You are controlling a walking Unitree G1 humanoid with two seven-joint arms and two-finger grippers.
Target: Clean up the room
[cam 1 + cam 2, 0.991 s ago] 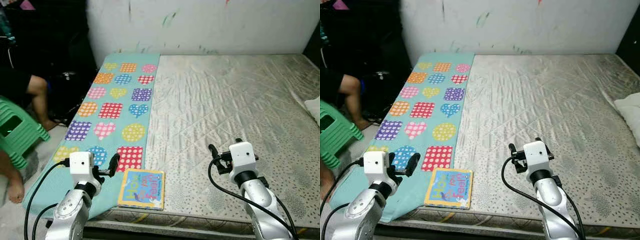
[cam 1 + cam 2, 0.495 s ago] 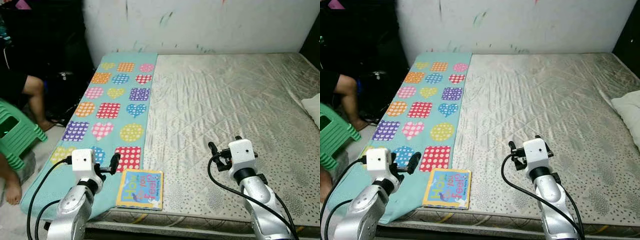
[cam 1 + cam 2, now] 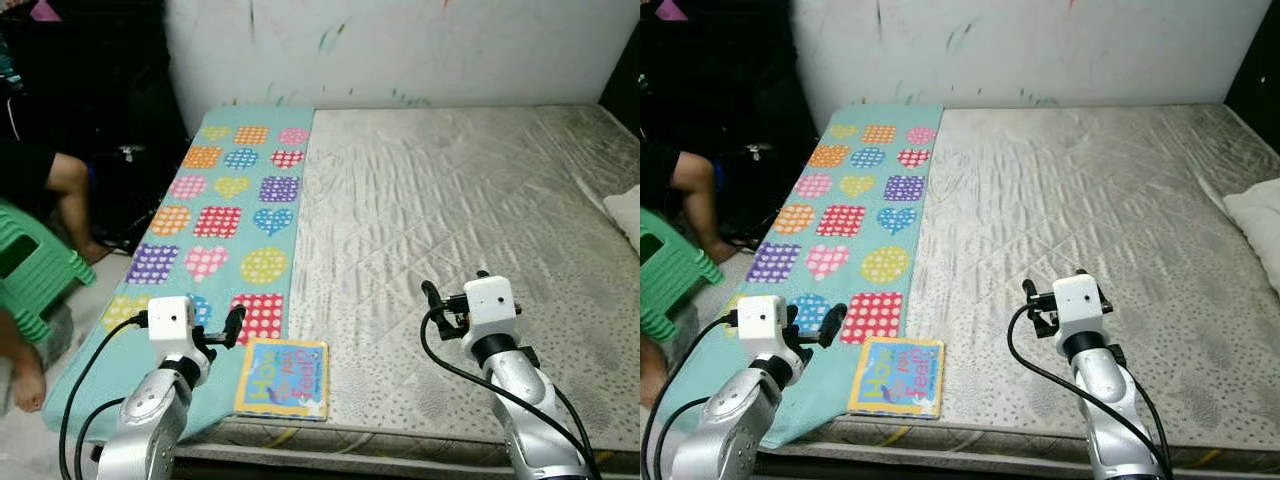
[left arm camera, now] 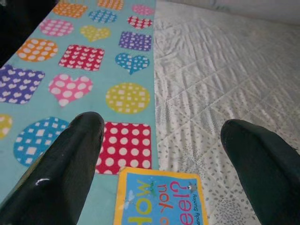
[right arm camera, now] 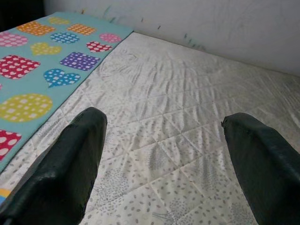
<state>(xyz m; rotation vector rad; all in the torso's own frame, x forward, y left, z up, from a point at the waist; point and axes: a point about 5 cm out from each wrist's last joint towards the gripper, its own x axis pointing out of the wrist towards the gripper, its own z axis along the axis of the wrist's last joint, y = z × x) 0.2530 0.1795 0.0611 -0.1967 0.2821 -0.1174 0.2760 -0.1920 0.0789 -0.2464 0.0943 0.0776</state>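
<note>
the mattress point(image 3: 460, 200) is being faced, a patterned mat point(image 3: 225, 215) lying along its left edge. the book point(image 3: 283, 377) is being left at the near edge. both the left gripper point(image 4: 161, 154) and right gripper point(image 5: 161, 154) are being held wide, empty, ready above the bed.

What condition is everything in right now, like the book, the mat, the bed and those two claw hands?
Book: closed, lying flat at the near edge of the bed, partly on the mat.
Mat: spread flat along the bed's left side.
Mattress: bare, wrinkled.
Pillow: lying at the bed's right edge.
Green stool: upright on the floor.
Left gripper: open, empty, high over the mat.
Right gripper: open, empty, over the mattress.
</note>
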